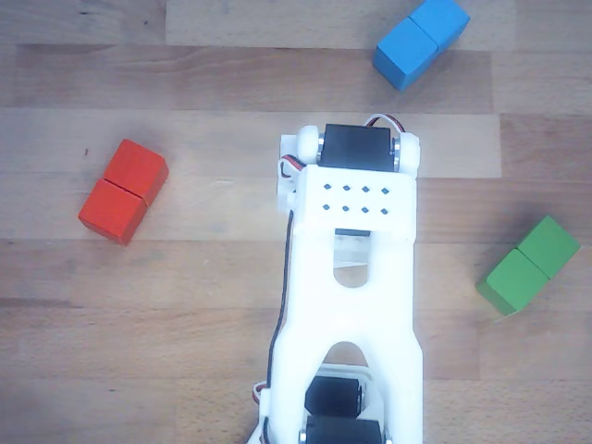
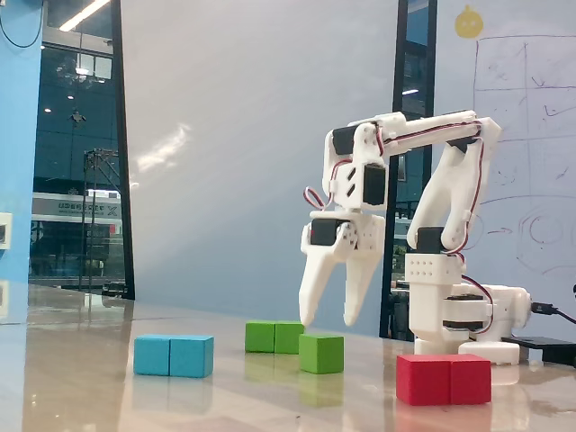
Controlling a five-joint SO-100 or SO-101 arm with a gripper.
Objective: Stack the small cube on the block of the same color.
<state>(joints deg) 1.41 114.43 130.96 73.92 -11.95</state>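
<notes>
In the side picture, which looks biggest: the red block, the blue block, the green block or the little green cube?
1. Red block, though it's nearest
2. Blue block
3. Green block, though it's farthest
4. Small cube

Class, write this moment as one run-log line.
phase: approach | gripper: open, above small cube | small cube: on table, unstacked | green block: bare
</notes>
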